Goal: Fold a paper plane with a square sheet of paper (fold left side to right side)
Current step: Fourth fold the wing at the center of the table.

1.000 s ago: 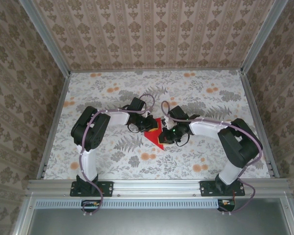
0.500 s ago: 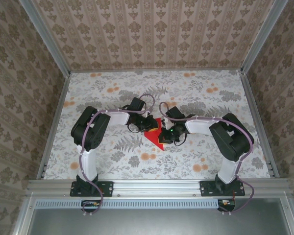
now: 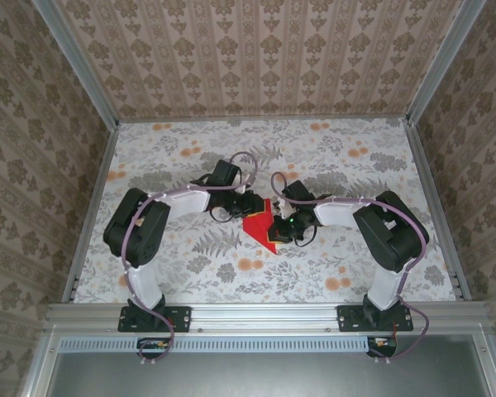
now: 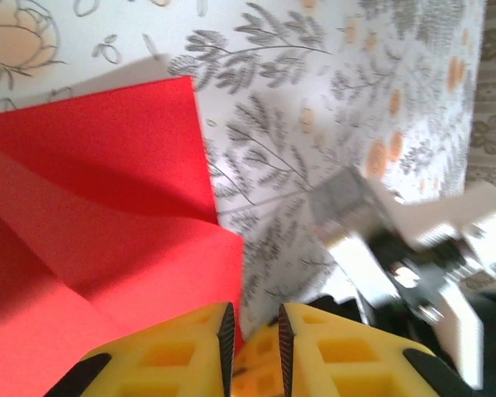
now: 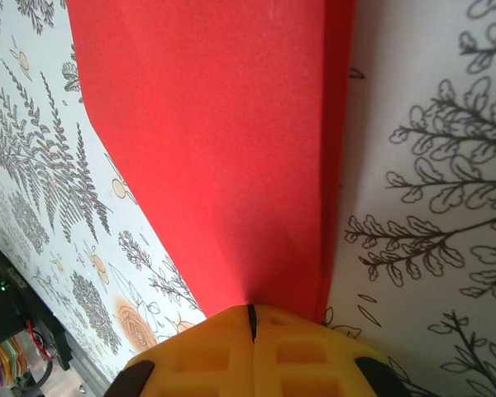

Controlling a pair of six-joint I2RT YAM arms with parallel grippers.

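Observation:
The square sheet of paper, bright red and partly folded, lies on the flowered tablecloth between the two grippers. In the left wrist view the sheet of paper shows a diagonal crease and an upper flap. My left gripper stands just off its right edge, jaws a narrow gap apart with the right gripper's yellow fingers showing between them. From above, the left gripper is at the sheet's upper left. My right gripper is shut, its tips pinching the paper at its near edge. The right gripper sits at the sheet's right side.
Patterned walls and metal rails close in the table on three sides. Open tablecloth stretches behind the arms and in front of them. In the left wrist view the right arm's grey and white wrist is close by.
The left jaws have parted a little and drawn slightly up and left off the sheet; the left arm's elbow swung left. The right arm drew in earlier and now holds still.

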